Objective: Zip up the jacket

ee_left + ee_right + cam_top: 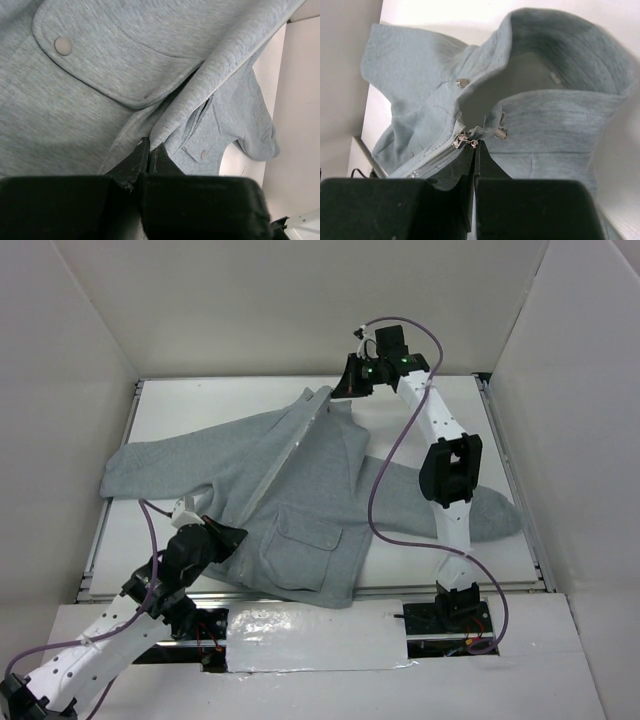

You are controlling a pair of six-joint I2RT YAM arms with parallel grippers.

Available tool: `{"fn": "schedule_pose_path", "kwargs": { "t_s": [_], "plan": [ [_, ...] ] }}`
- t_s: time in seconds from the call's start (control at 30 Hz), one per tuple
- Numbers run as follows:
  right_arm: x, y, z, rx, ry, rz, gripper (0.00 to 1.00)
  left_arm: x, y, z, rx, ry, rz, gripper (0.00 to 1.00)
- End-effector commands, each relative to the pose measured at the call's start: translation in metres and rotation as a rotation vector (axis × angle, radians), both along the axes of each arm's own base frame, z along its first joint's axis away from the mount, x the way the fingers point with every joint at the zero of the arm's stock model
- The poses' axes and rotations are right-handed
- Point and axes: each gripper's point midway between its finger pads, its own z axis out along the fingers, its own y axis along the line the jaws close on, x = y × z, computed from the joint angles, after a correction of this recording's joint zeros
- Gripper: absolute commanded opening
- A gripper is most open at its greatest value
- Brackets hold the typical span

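Observation:
The light-grey fleece jacket [300,490] lies diagonally on the white table [430,430], collar at the far end. Its pale zipper [285,455] runs closed up the front. My right gripper [345,387] is at the collar, shut on the metal zipper pull [467,141] at the top of the zipper teeth [432,159], just under the open collar [560,70]. My left gripper [232,537] is at the near hem, shut on the jacket's front zipper placket. A flap pocket with a snap [63,46] lies beside it.
White walls enclose the table on three sides. One sleeve [150,465] stretches left, and the other [495,515] lies under my right arm. A purple cable [372,490] hangs over the jacket. A white taped strip [315,638] covers the near edge between the arm bases.

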Motion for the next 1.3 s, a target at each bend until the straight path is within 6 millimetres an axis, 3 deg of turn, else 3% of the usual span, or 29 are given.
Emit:
{"fn": "schedule_pose_path", "kwargs": {
  "t_s": [0.0, 0.07, 0.1, 0.17, 0.27, 0.3, 0.4, 0.47, 0.53, 0.57, 0.67, 0.83, 1.0, 1.07, 1.1, 1.17, 1.2, 1.27],
  "plan": [
    [0.079, -0.102, 0.059, -0.07, -0.336, -0.26, 0.0, -0.037, 0.041, -0.055, 0.226, 0.235, 0.052, 0.0],
    [0.086, -0.12, 0.054, -0.098, -0.307, -0.361, 0.0, -0.035, 0.044, -0.053, 0.229, 0.231, 0.07, 0.0],
    [0.099, -0.152, 0.048, -0.186, -0.297, -0.572, 0.0, -0.035, 0.043, -0.054, 0.226, 0.23, 0.072, 0.0],
    [0.104, -0.186, 0.041, -0.285, -0.285, -0.762, 0.0, -0.035, 0.042, -0.055, 0.218, 0.231, 0.074, 0.0],
    [0.101, -0.17, 0.041, -0.293, -0.298, -0.623, 0.0, -0.035, 0.043, -0.058, 0.219, 0.242, 0.081, 0.0],
    [0.093, -0.142, 0.037, -0.216, -0.283, -0.456, 0.0, -0.035, 0.044, -0.059, 0.224, 0.244, 0.084, 0.0],
    [0.058, -0.102, 0.04, -0.073, -0.263, -0.112, 0.0, -0.034, 0.038, -0.061, 0.213, 0.24, 0.059, 0.0],
    [0.06, -0.109, 0.033, -0.101, -0.238, -0.179, 0.0, -0.026, 0.026, -0.056, 0.192, 0.202, 0.012, 0.0],
    [0.073, -0.127, 0.022, -0.186, -0.249, -0.336, 0.08, -0.027, 0.014, -0.062, 0.186, 0.214, -0.061, 0.0],
    [0.077, -0.132, 0.016, -0.203, -0.236, -0.399, 0.09, -0.019, 0.001, -0.056, 0.154, 0.172, -0.097, 0.0],
    [0.073, -0.113, 0.0, -0.156, -0.202, -0.327, 0.3, -0.015, -0.027, -0.05, 0.1, 0.101, -0.24, 0.0],
    [0.075, -0.1, -0.009, -0.193, -0.21, -0.358, 0.29, -0.012, -0.023, -0.053, 0.144, 0.12, -0.225, 0.0],
    [0.068, -0.092, 0.004, -0.156, -0.207, -0.341, 0.35, -0.01, -0.02, -0.054, 0.173, 0.139, -0.22, 0.01],
    [0.06, -0.088, 0.013, -0.137, -0.207, -0.319, 0.36, -0.011, -0.02, -0.058, 0.18, 0.152, -0.222, 0.09],
    [0.052, -0.081, 0.004, -0.128, -0.184, -0.288, 0.37, -0.012, -0.019, -0.06, 0.182, 0.166, -0.214, 0.12],
    [0.034, -0.073, 0.002, -0.113, -0.164, -0.249, 0.48, -0.012, -0.015, -0.064, 0.197, 0.188, -0.197, 0.32],
    [0.026, -0.065, 0.001, -0.119, -0.162, -0.238, 0.49, -0.012, -0.015, -0.063, 0.204, 0.186, -0.198, 0.41],
    [0.006, -0.058, 0.007, -0.099, -0.178, -0.253, 0.61, -0.008, -0.024, -0.053, 0.201, 0.147, -0.25, 0.64]
  ]
}}
